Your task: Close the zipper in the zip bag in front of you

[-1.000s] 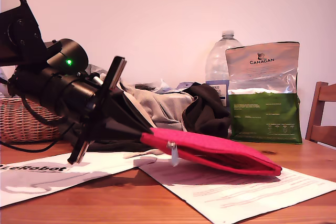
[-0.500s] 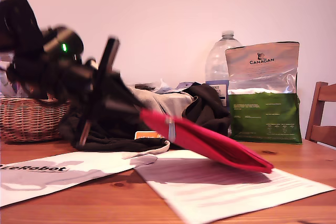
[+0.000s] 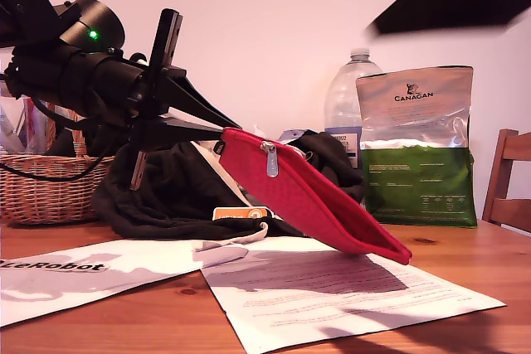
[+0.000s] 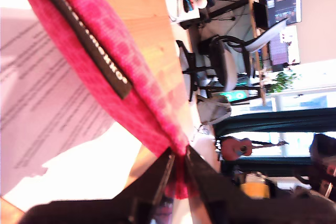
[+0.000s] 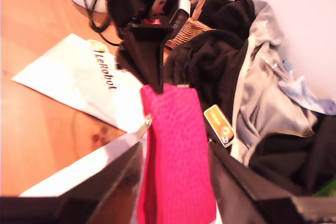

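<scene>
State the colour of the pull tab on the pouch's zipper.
Silver metal: the pull tab hangs from the red zipper of the pink-red pouch, clearest in the exterior view.

Pink-red dotted zip bag [image 3: 311,201] against black, wood and white.

The zip bag wore a bright pink-red with a fine darker dotted pattern, its zipper [image 3: 257,140] red with a small silver pull tab [image 3: 271,161], and its side label [image 4: 86,38] black with pale lettering. My first gripper [image 4: 177,167] was black, a green light glowing on its arm. The table [image 3: 124,321] was warm orange-brown wood under white paper sheets [image 3: 332,292] with grey print, one lettered in black. Behind lay black and grey clothing [image 3: 174,196], a tan woven basket [image 3: 41,188], a clear bottle [image 3: 348,101] with a blue label, and a silver-and-green Canagan bag [image 3: 417,147] before a pale pinkish wall.
</scene>
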